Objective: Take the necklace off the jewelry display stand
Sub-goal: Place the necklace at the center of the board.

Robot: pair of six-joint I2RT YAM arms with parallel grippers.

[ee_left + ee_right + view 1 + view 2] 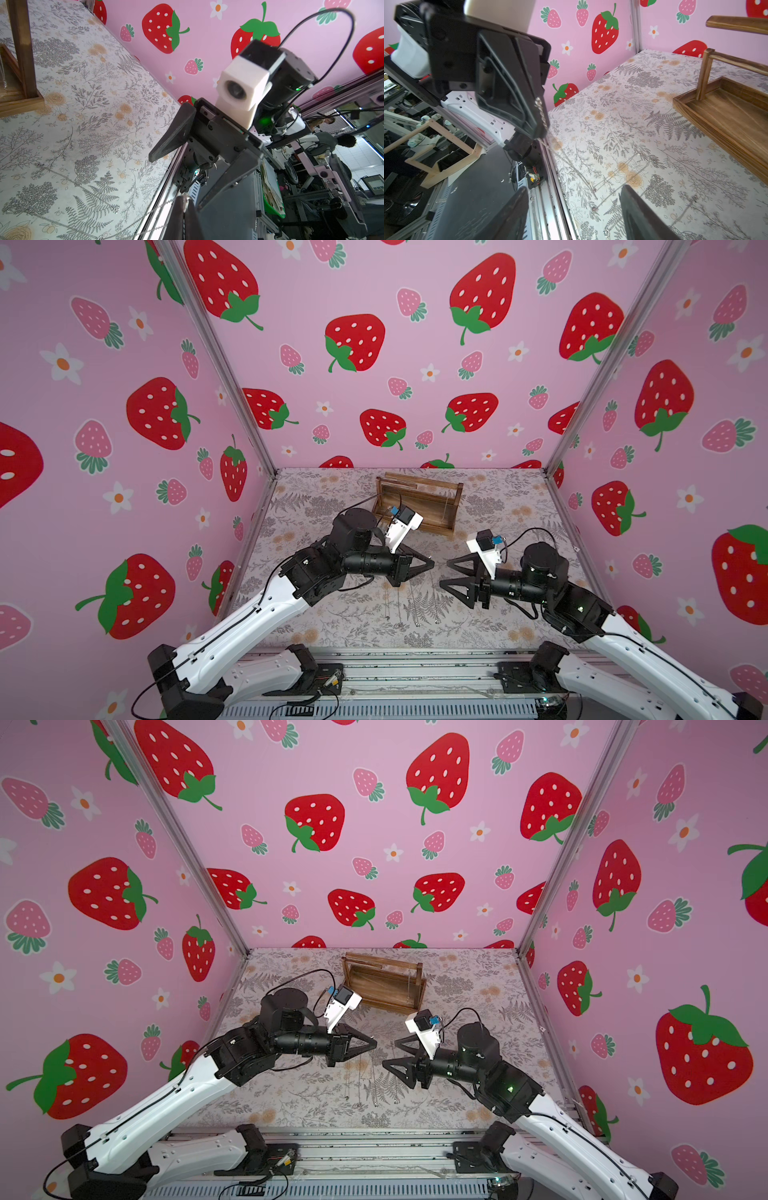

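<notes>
Left hand [431, 562] pinched shut on necklace [540, 108], trailing onto bench [519, 614], off stand [419, 499]. Right hand [444, 572] spread wide, empty. Handover to right hand seems next.

Pink walls [299, 294] — red and pink strawberries, white flowers. Pale desk [519, 614] — grey ferns, orange blooms. Brown wooden stand [432, 506]; silver necklace [540, 112]; white-and-black arms [249, 614].

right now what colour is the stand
The jewelry display stand is brown wood, clearest in right wrist view.
</notes>
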